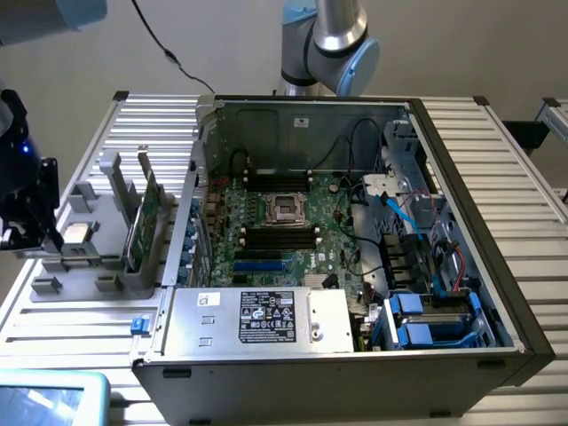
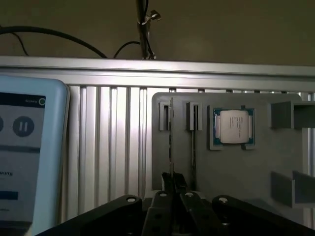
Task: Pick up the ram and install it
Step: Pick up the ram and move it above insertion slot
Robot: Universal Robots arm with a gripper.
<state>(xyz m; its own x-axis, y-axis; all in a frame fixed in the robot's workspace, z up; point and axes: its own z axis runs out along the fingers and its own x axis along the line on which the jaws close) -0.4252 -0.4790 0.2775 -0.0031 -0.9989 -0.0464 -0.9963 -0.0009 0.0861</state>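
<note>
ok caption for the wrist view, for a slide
Shut gripper lined up with the ram standing in its grey holder, processor nearby.

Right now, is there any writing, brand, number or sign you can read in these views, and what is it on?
No word can be read in full.
Tablet screen: a pause sign, two bars in a ring; the words beneath it are blurred.
Black label on the power supply: print too small.
White sticker beside it: too small.
Processor chip: markings blurred.
</note>
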